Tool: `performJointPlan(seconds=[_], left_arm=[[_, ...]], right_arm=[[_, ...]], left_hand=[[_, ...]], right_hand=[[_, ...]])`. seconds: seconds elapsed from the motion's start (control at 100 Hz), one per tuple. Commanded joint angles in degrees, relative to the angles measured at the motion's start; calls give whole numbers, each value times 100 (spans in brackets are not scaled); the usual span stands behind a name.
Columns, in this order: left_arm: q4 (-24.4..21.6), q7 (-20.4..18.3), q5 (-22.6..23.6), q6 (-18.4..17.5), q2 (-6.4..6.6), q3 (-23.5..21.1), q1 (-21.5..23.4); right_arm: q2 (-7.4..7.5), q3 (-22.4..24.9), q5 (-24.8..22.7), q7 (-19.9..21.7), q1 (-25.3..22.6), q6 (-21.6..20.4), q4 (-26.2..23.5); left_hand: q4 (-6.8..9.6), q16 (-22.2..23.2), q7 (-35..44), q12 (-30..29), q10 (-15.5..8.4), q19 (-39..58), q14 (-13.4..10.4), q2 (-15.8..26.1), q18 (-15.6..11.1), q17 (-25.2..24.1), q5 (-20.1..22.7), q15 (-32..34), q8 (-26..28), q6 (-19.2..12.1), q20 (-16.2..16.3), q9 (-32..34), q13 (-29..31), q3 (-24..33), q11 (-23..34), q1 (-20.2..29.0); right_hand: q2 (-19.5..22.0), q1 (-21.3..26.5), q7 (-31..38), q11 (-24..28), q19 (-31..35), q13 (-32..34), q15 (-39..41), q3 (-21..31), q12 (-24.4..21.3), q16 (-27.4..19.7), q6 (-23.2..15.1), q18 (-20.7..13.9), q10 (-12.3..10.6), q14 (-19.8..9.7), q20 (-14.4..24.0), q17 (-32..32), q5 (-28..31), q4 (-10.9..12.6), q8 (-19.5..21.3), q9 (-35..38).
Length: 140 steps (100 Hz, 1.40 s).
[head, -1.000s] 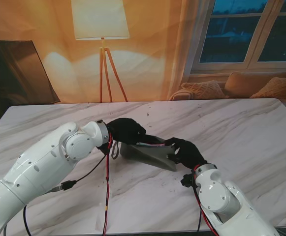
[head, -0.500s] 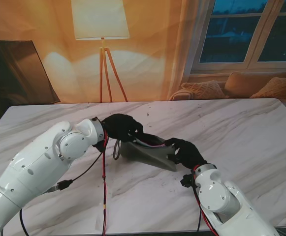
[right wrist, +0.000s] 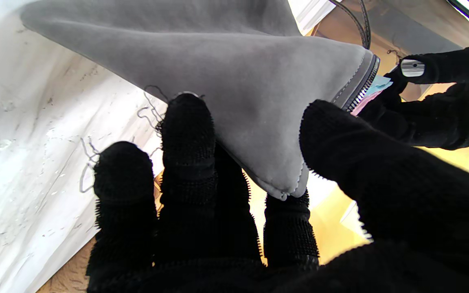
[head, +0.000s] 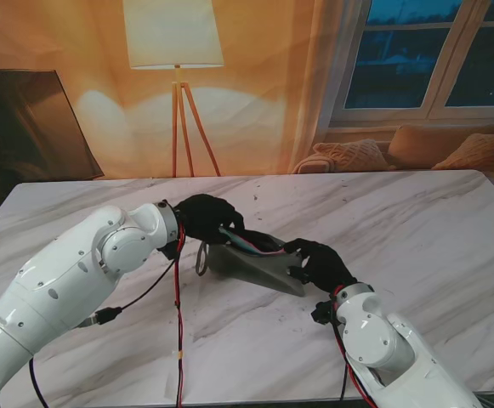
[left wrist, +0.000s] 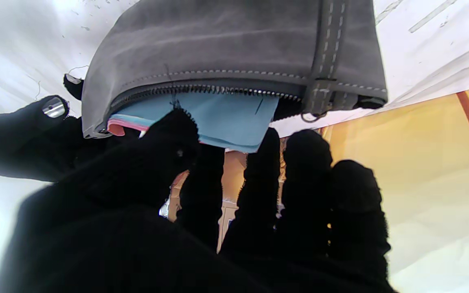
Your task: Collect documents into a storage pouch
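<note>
Gripped by the right robot hand (head: 321, 262) is one corner of the grey pouch (head: 259, 268); in the right wrist view the thumb is pressed on the outer face and the fingers (right wrist: 187, 134) are wrapped behind the corner. The pouch is held tilted on the marble tabletop (head: 417, 221), near its middle, with the zipped mouth turned toward the left robot hand (head: 206, 219). Blue and pink documents (left wrist: 226, 122) are seen partly inside the open mouth, their free edges sticking out past the zipper teeth. The left robot hand is part open and opening at these documents: in the left wrist view the thumb is laid on the blue sheet at the mouth, while the other fingers (left wrist: 307, 162) are spread beneath its edge. A small metal ring (head: 201, 259) hangs at the pouch's end nearest the left arm. Red and black cables run along both white forearms. Beyond the tabletop, a floor lamp (head: 175, 51), a window (head: 434, 59) and a cushioned sofa (head: 451, 149) are visible.
</note>
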Motion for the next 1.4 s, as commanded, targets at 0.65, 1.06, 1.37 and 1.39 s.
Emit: performJointPlan(seconds=[0.65, 1.06, 1.37, 1.39], left_arm=[[273, -140, -1504, 798, -298, 156, 64], [322, -245, -809, 462, -148, 205, -19], [-27, -16, -449, 352, -122, -174, 226], [-55, -1, -435, 358, -123, -197, 246]], right_arm=[[-9, 21, -19, 60, -33, 72, -16], [-5, 16, -18, 76, -29, 53, -7], [-7, 2, -7, 77, -27, 58, -2], [-7, 2, -4, 78, -28, 59, -2]], left_hand=[[-50, -569, 2065, 138, 214, 826, 599, 503, 390, 1137, 957, 244, 556, -315, -382, 2149, 1157, -727, 60, 1939], [-220, -404, 963, -546, 68, 300, 295, -452, 5, 342, 355, -42, -384, -20, -97, 1179, 306, 88, -859, 830], [323, -548, -410, -1527, 99, -443, 271, 177, -22, -533, -177, -1018, -125, 160, -20, -307, -632, 308, -1024, -193], [345, -565, -441, -1536, 94, -468, 269, 217, -20, -561, -194, -1058, -127, 165, -37, -346, -659, 296, -1042, -213]], right_hand=[[41, -42, 55, 36, 55, 67, 43, 165, -36, 40, 152, -103, -92, -124, 45, -4, 165, 197, 54, 63], [47, -43, 55, 35, 55, 62, 37, 164, -37, 38, 141, -103, -89, -133, 45, -4, 165, 197, 55, 60], [37, -85, 49, 30, 50, 62, 39, 158, -38, 38, 143, -105, -90, -126, 43, -14, 156, 193, 54, 49], [33, -93, 50, 31, 50, 62, 39, 157, -38, 38, 142, -105, -82, -125, 43, -16, 157, 193, 54, 52]])
